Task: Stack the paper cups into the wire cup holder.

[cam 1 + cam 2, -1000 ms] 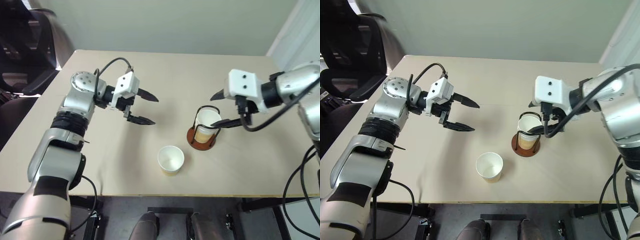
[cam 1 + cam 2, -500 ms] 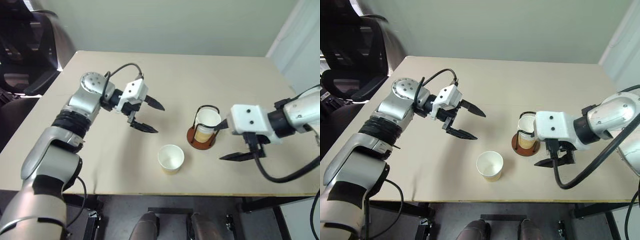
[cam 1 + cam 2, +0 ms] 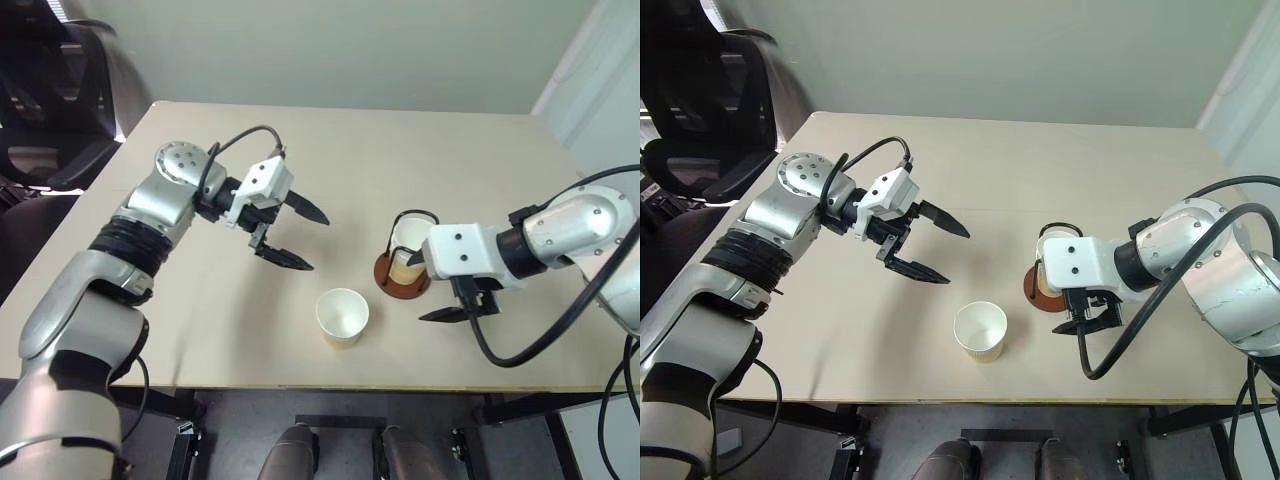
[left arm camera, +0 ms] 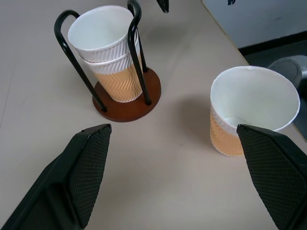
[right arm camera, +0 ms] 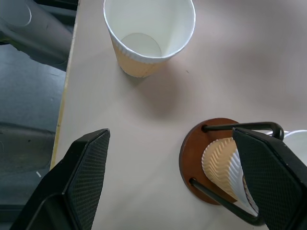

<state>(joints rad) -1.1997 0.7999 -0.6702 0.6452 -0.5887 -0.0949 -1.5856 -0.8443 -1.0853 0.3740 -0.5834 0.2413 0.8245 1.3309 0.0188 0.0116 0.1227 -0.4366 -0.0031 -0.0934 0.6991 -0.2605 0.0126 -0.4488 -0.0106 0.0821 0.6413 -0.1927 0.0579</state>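
Observation:
The wire cup holder (image 3: 387, 274) stands right of the table's middle, with two stacked paper cups (image 3: 408, 240) inside its black loops; the left wrist view shows the holder (image 4: 125, 102) and the nested cups (image 4: 106, 51) clearly. A third paper cup (image 3: 342, 318) stands upright and alone near the front edge, left of the holder. My right gripper (image 3: 417, 290) is open, well above the table right beside the holder on its right front side, empty. My left gripper (image 3: 316, 242) is open and empty, hovering left of the holder and behind the loose cup (image 4: 252, 109).
The beige table (image 3: 400, 150) has bare surface at the back and on the left. A black office chair (image 3: 50, 90) stands off the far left corner. The loose cup (image 5: 148, 33) sits close to the table's front edge.
My right gripper has swung down from above and behind the holder to the holder's right front side. My left gripper has shifted slightly toward the holder. The cups have not moved.

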